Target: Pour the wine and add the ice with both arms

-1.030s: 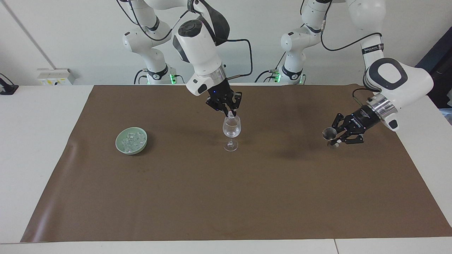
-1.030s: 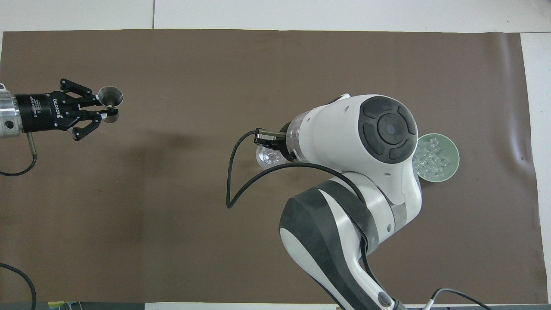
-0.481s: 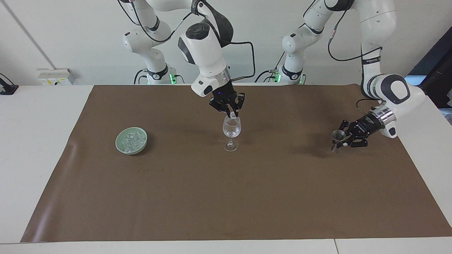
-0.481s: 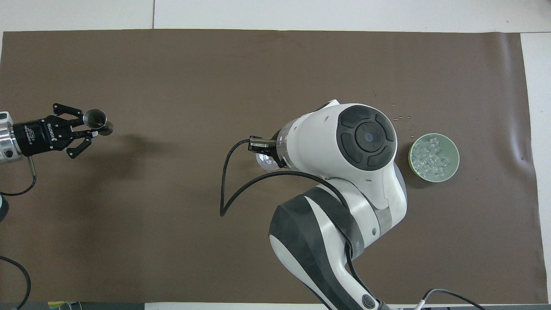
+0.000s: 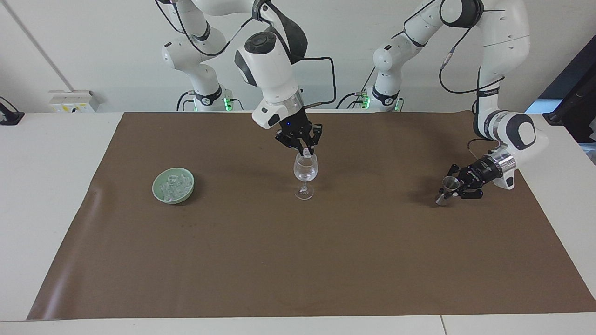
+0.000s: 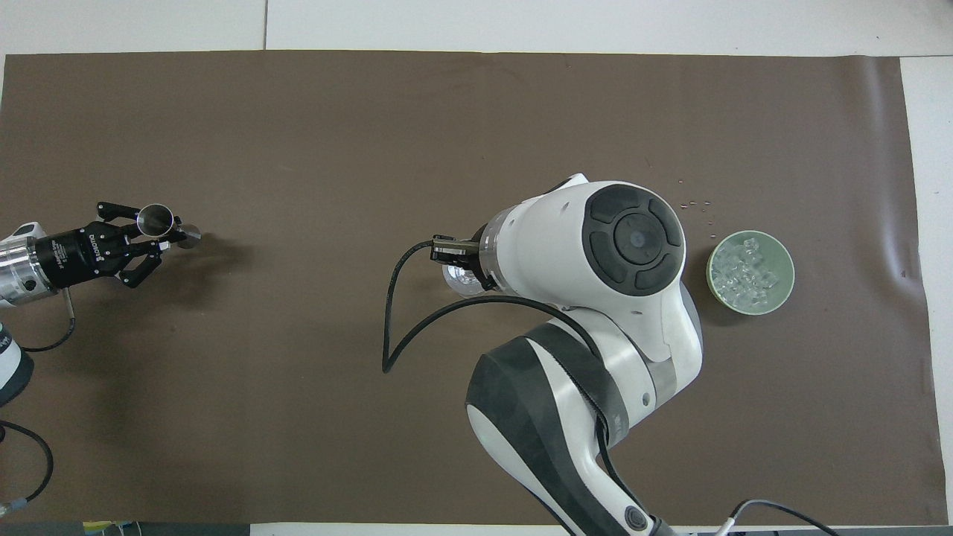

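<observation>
A clear stemmed glass (image 5: 305,171) stands mid-mat, its rim (image 6: 454,281) peeking out under the right arm in the overhead view. Just above the rim hangs my right gripper (image 5: 306,150), shut on one ice cube (image 5: 306,152). More ice (image 5: 174,184) (image 6: 744,275) lies heaped in a green bowl (image 5: 156,190) (image 6: 788,260) toward the right arm's end. Near the left arm's end, my left gripper (image 5: 453,189) (image 6: 165,235) is shut on a small metal jigger (image 5: 448,183) (image 6: 155,218), tilted, its foot at the mat. I cannot make out any wine.
A brown mat (image 5: 298,260) covers most of the white table. A few tiny specks (image 6: 696,202) lie on the mat just farther from the robots than the bowl. The right arm's wrist (image 6: 618,238) hides its gripper from above.
The left arm has carried the jigger down to the mat, nearer the left arm's end of the table. The right gripper shifted slightly and stays over the glass with the cube.
</observation>
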